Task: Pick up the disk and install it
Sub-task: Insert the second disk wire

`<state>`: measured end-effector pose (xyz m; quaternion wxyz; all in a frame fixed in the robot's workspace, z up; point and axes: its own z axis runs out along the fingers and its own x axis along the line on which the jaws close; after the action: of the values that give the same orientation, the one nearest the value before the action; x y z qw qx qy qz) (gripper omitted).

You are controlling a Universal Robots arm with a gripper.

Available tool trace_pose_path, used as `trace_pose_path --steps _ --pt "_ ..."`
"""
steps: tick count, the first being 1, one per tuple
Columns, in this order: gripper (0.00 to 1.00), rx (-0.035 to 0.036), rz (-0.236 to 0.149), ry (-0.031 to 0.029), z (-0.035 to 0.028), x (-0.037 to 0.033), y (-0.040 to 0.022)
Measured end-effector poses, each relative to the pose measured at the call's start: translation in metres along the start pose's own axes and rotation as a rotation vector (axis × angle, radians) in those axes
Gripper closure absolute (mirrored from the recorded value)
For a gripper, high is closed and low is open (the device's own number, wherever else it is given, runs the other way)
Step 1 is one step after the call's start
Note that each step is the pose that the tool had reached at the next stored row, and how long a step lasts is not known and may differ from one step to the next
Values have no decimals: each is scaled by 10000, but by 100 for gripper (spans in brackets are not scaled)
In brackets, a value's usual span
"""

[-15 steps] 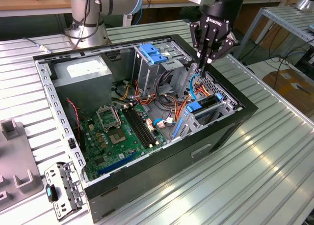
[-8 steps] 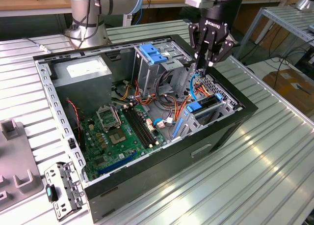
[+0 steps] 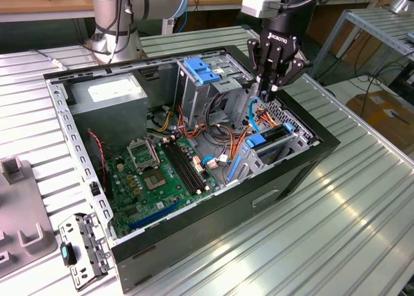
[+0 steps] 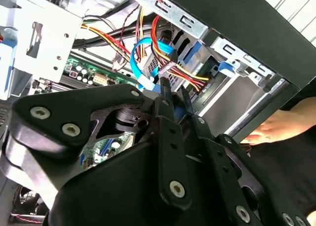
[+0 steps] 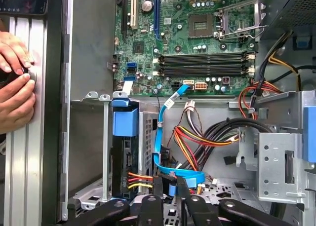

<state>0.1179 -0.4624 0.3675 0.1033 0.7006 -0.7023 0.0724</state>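
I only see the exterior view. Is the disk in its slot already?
Observer: Yes. In the first wrist view the disk sits in its bay, and red and yellow wires run to its end.
Operator: Is anybody close by?
Observer: A person's hands rest on the table, just outside the case.
Operator: What is the gripper next to?
Observer: The gripper is at a blue cable that leads to the motherboard.
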Motion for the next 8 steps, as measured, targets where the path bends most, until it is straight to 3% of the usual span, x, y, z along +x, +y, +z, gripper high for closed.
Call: trace_pose_path --steps 1,4,8 --pt "79 0 2 40 10 -7 -1" --pt "79 0 2 57 17 -10 -1" --pt "77 0 5 141 19 -11 -2"
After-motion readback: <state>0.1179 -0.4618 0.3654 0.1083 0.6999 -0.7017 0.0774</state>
